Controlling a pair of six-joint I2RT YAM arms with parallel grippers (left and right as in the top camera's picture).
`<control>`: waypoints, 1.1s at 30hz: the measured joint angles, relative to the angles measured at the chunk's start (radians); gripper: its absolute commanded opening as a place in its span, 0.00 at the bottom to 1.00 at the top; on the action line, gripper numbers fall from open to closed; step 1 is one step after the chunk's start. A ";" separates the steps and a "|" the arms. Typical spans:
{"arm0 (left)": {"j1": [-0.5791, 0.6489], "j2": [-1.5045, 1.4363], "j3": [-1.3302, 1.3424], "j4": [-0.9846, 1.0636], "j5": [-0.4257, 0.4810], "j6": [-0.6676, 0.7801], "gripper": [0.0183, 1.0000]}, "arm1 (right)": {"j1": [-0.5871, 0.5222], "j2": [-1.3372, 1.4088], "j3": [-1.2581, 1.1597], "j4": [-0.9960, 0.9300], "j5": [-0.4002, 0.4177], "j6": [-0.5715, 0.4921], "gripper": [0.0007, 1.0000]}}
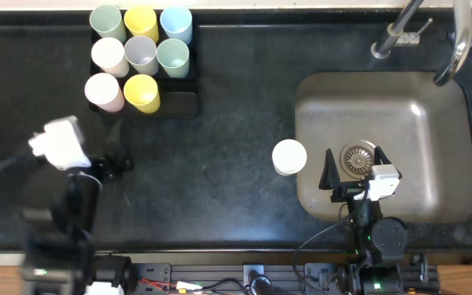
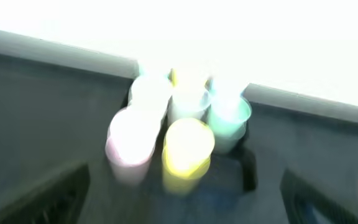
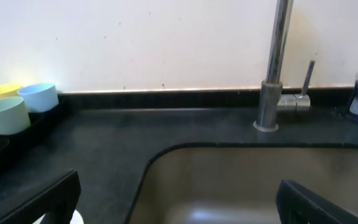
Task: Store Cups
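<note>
A lone white cup [image 1: 289, 156] stands upright on the dark table [image 1: 220, 180], just beside the left rim of the steel sink [image 1: 433, 98]. The right hand [image 1: 355, 165] hangs over the sink basin near the drain [image 1: 357, 157], its fingers spread wide and holding nothing. The white cup sits to this hand's left, near its left finger but outside the gap between the fingers. The right wrist view looks across the basin to the faucet [image 3: 275, 74] at the back wall. At the table's far left corner a black tray [image 1: 183, 105] holds eight upright cups in rows, with a pink cup [image 1: 104, 92] and a yellow cup [image 1: 142, 93] in the nearest row. The left hand [image 1: 115, 152] is on the near side of the tray, facing it, with its fingers also wide apart and empty. The tray's cups lie ahead of this hand, apart from it, while the white cup is well away to its right.
</note>
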 measured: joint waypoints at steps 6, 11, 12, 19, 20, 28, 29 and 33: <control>0.000 -0.182 -0.380 0.601 0.055 0.093 1.00 | 0.000 0.000 -0.001 -0.001 0.000 0.000 1.00; 0.000 -0.252 -0.504 0.526 0.069 0.116 1.00 | 0.000 0.000 -0.001 -0.001 0.000 0.000 1.00; 0.000 -0.270 -0.522 0.459 0.072 0.118 1.00 | 0.000 0.000 -0.001 -0.001 0.000 0.000 1.00; 0.000 -0.459 -0.548 0.149 0.088 0.135 1.00 | 0.000 0.000 -0.001 -0.002 0.000 0.000 1.00; 0.000 -0.474 -0.547 0.149 0.088 0.138 1.00 | 0.000 0.000 -0.001 -0.001 0.000 0.000 1.00; 0.000 -0.478 -0.547 0.146 0.087 0.142 1.00 | 0.000 0.000 -0.001 -0.001 0.000 0.000 1.00; 0.000 -0.478 -0.547 0.146 0.087 0.142 1.00 | 0.000 0.000 -0.001 -0.002 0.000 0.000 1.00; 0.000 -0.478 -0.547 0.146 0.087 0.144 1.00 | 0.000 0.000 -0.001 -0.001 0.000 0.000 1.00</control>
